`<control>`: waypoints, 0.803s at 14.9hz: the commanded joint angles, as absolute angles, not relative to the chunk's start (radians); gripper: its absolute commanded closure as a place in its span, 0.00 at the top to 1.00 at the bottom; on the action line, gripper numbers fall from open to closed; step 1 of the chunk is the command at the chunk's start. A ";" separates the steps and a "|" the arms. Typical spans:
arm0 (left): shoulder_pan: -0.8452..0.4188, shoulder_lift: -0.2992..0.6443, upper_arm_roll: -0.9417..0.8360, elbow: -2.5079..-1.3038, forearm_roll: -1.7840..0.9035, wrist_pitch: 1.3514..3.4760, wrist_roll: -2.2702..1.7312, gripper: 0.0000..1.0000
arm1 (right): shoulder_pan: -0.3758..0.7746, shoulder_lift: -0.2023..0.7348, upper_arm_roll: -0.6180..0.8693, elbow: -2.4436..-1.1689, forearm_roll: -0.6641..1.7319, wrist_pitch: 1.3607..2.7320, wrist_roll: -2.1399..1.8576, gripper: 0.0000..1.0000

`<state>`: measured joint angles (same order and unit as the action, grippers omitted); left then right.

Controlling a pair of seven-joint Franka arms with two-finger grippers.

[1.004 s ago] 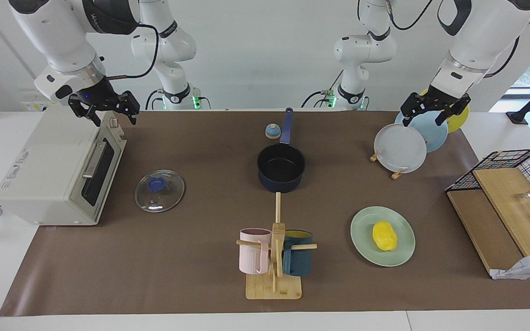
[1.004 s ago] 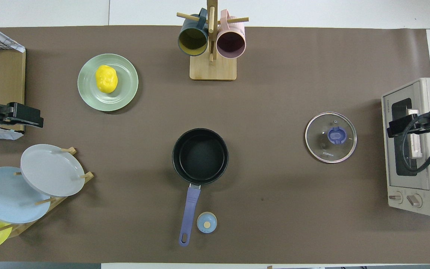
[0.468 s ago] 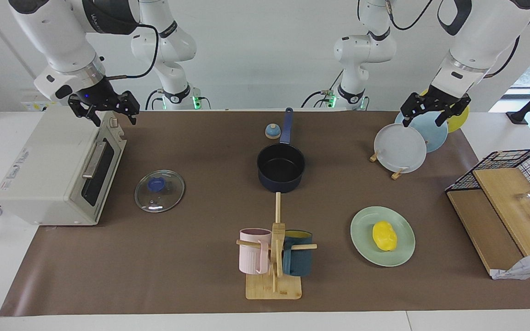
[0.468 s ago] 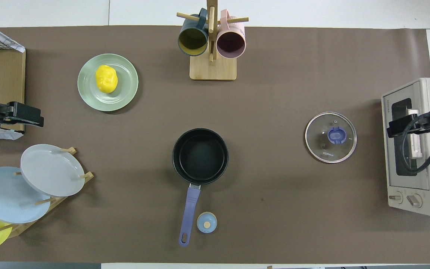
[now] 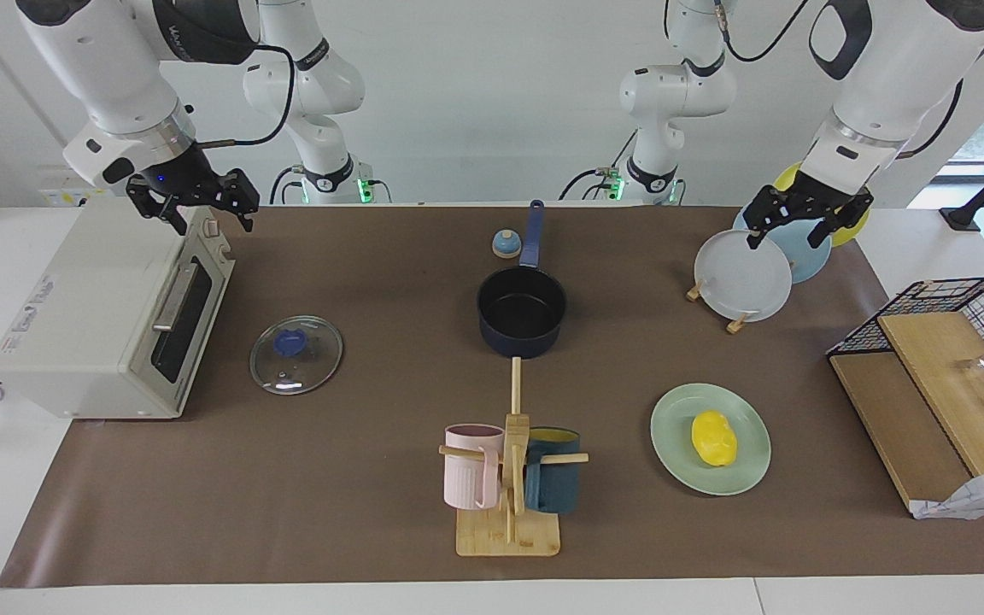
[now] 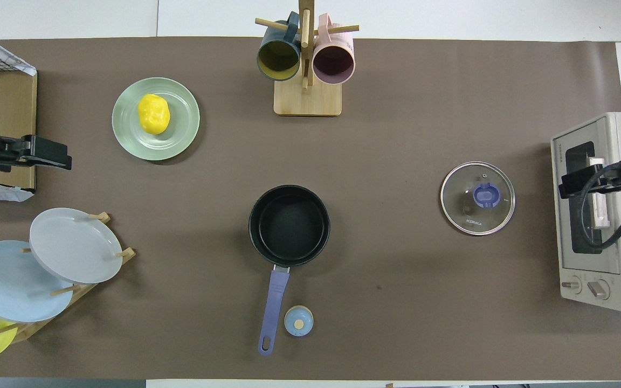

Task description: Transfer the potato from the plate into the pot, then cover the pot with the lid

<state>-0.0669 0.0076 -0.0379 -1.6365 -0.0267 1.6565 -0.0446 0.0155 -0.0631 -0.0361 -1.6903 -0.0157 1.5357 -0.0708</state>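
The yellow potato (image 5: 713,438) (image 6: 153,113) lies on the mint-green plate (image 5: 748,478) (image 6: 182,136) toward the left arm's end of the table. The navy pot (image 5: 522,312) (image 6: 289,225) stands empty at mid-table, its handle pointing toward the robots. The glass lid (image 5: 296,354) (image 6: 477,198) lies flat on the mat beside the toaster oven. My left gripper (image 5: 787,232) (image 6: 57,156) hangs open and empty in the air by the plate rack. Open and empty too, my right gripper (image 5: 212,224) (image 6: 572,186) waits over the toaster oven.
A plate rack (image 5: 744,273) holds three plates. A mug tree (image 5: 509,478) with two mugs stands farther from the robots than the pot. A small bell (image 5: 505,244) sits beside the pot handle. A toaster oven (image 5: 108,316) and a wire basket with boards (image 5: 928,384) flank the mat.
My left gripper has shifted a little away from the robots, toward the green plate. The right arm, potato, pot and lid have not moved.
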 commanded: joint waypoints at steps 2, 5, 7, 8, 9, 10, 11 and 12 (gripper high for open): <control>-0.086 0.142 -0.032 -1.620 -0.052 1.747 -0.054 1.00 | 0.015 -0.069 -0.038 -1.700 -0.012 1.540 -0.060 1.00; -0.087 0.280 -0.037 -1.534 -0.052 1.810 -0.055 1.00 | 0.015 -0.069 -0.038 -1.698 -0.012 1.540 -0.060 1.00; -0.100 0.331 -0.037 -1.520 -0.052 1.870 -0.055 1.00 | 0.014 -0.069 -0.038 -1.698 -0.012 1.540 -0.060 1.00; -0.101 0.356 -0.037 -1.517 -0.052 1.903 -0.055 1.00 | 0.015 -0.069 -0.038 -1.700 -0.012 1.540 -0.060 1.00; -0.104 0.383 -0.037 -1.511 -0.052 1.934 -0.057 1.00 | 0.015 -0.069 -0.038 -1.700 -0.012 1.540 -0.060 1.00; -0.115 0.408 -0.037 -1.493 -0.052 1.956 -0.058 1.00 | 0.017 -0.071 -0.038 -1.700 -0.012 1.533 -0.061 1.00; -0.127 0.448 -0.035 -1.471 -0.049 1.965 -0.058 1.00 | 0.024 -0.071 -0.037 -1.700 -0.012 1.519 -0.060 1.00; -0.143 0.495 -0.032 -1.433 -0.048 1.982 -0.060 1.00 | 0.026 -0.072 -0.035 -1.700 -0.012 1.514 -0.057 1.00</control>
<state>-0.1079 0.4019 -0.0473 -1.5256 -0.0374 1.9604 -0.0451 0.0185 -0.0631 -0.0359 -1.6905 -0.0157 1.5276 -0.0708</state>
